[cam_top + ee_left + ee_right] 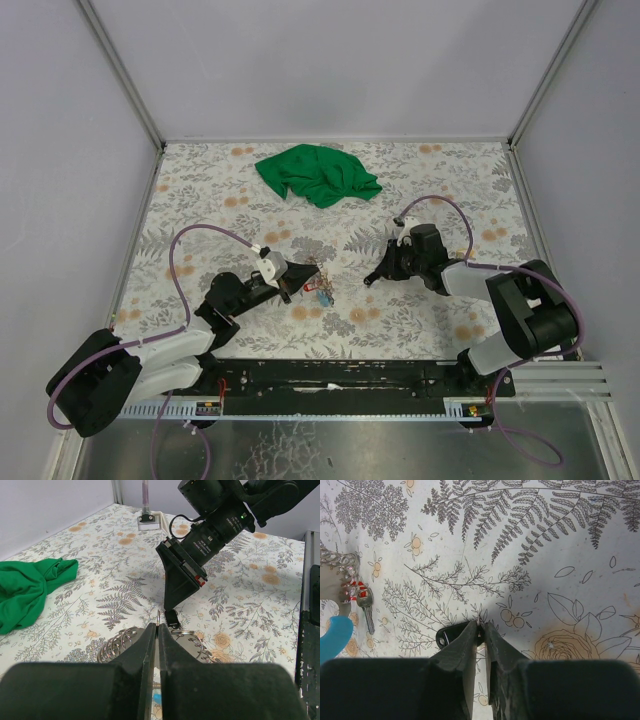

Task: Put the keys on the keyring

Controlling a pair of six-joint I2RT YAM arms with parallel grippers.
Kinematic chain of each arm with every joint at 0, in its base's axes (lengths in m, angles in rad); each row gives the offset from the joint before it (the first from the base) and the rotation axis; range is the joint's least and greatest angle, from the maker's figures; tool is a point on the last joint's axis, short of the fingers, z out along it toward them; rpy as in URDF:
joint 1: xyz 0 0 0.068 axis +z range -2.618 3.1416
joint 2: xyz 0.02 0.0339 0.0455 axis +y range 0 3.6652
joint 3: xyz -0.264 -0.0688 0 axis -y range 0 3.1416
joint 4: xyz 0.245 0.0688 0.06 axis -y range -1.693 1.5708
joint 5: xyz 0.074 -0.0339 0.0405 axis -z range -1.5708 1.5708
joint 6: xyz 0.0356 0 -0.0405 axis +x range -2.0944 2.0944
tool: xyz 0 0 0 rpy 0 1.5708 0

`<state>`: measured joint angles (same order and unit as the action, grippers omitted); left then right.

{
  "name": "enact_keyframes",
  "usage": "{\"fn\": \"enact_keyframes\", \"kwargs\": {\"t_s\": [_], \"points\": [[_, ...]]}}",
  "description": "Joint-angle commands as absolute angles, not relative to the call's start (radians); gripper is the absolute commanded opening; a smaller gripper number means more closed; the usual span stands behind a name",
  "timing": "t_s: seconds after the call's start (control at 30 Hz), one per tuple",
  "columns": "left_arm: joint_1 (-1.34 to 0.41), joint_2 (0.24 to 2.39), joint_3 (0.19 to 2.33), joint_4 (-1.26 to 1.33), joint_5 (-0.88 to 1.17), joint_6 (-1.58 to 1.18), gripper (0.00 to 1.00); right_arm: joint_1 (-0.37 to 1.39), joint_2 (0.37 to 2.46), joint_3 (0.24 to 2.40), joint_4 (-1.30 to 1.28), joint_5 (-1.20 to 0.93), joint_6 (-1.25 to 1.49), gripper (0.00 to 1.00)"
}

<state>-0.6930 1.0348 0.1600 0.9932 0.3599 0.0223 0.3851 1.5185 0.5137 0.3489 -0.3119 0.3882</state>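
Metal keyring (120, 641), 1 pc, mid-table at L gripper tips.
L gripper (158, 628) clenched on its thin wire; R gripper (480, 625) is at 1 separate black-headed key. 2 keys (366, 611), tags 1 red, 1 blue, touching the coil.

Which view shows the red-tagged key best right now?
Right wrist: the red-tagged key lies unobstructed near the left edge, tag and metal blade both distinct. Top external shows only tiny coloured specks beside the left gripper. Left wrist hides it behind its own shut jaws.
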Motion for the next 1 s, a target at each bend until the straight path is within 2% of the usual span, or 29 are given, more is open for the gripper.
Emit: {"fn": "enact_keyframes", "kwargs": {"t_s": [0.0,0.1,0.2,0.4,0.67,0.97], "points": [[-0.689,1.020,0.169,1.058,0.383,0.021,0.00,0.380,1.544,0.523,0.346,-0.335,0.364,0.17],[-0.688,1.019,0.169,1.057,0.383,0.021,0.00,0.382,1.546,0.526,0.348,-0.343,0.357,0.12],[-0.688,1.019,0.167,1.058,0.384,0.021,0.00,0.382,1.541,0.532,0.343,-0.358,0.345,0.00],[-0.689,1.019,0.162,1.069,0.383,0.024,0.00,0.382,1.450,0.539,0.314,-0.408,0.276,0.00],[-0.687,1.018,0.135,1.134,0.397,0.024,0.00,0.441,1.266,0.625,0.101,-0.505,0.033,0.00],[-0.679,1.006,0.107,1.197,0.420,0.017,0.00,0.609,1.179,0.849,-0.236,-0.371,-0.244,0.02]]}}
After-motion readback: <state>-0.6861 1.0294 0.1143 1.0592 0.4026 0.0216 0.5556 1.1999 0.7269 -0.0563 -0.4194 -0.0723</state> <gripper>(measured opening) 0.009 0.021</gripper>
